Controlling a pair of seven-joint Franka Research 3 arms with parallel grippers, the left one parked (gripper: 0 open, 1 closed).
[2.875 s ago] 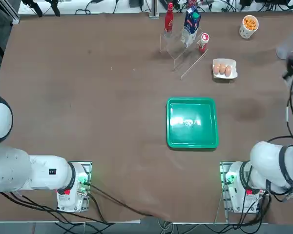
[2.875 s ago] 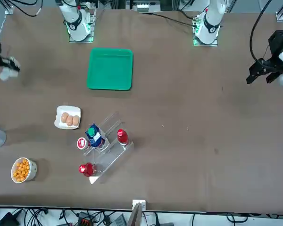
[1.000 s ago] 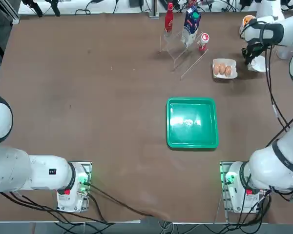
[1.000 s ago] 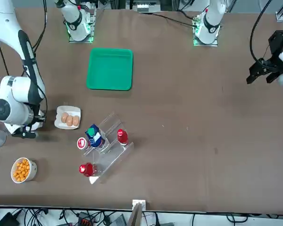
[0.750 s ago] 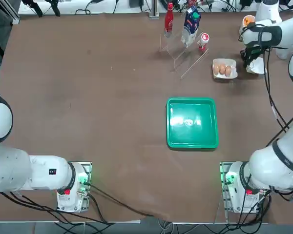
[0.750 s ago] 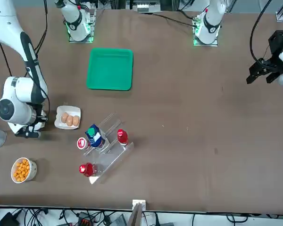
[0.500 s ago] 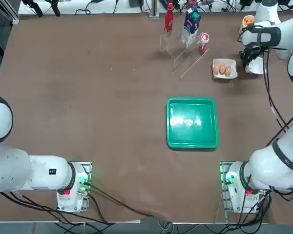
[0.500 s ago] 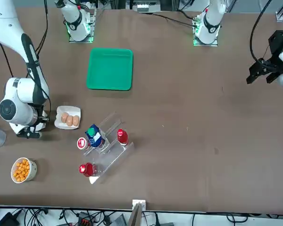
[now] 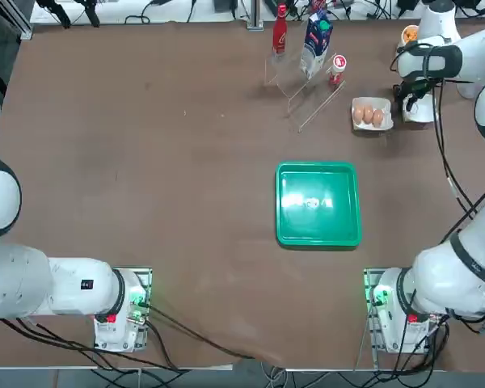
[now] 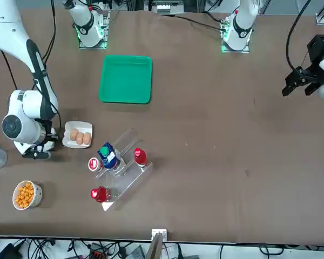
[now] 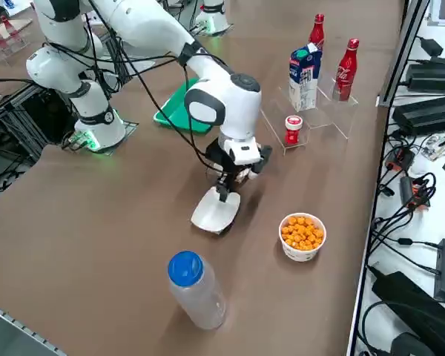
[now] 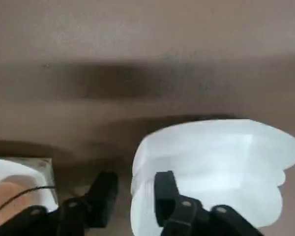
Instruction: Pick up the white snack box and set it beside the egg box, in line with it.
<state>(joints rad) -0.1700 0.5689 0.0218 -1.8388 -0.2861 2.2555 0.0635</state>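
The egg box (image 9: pixel 372 113), a small white tray with brown eggs, lies at the far right of the table. Just to its right is my right gripper (image 9: pixel 410 101), shut on the edge of the plain white snack box (image 9: pixel 426 111). In the right side view the snack box (image 11: pixel 216 210) hangs tilted from the gripper (image 11: pixel 224 191), its low end at the table. In the wrist view one finger (image 12: pixel 164 189) lies over the snack box (image 12: pixel 216 162) and the other stands beside its rim, with the egg box (image 12: pixel 19 177) close by. My arm hides the snack box in the front view.
A cup of orange snacks (image 11: pixel 302 236) and a blue-capped clear bottle (image 11: pixel 195 289) stand near the snack box. A clear rack with red bottles and a blue carton (image 9: pixel 307 56) is at the back. The green tray (image 9: pixel 318 203) lies mid-table.
My right arm came in from the right edge with the snack box, then crept left and down toward the egg box over the last second.
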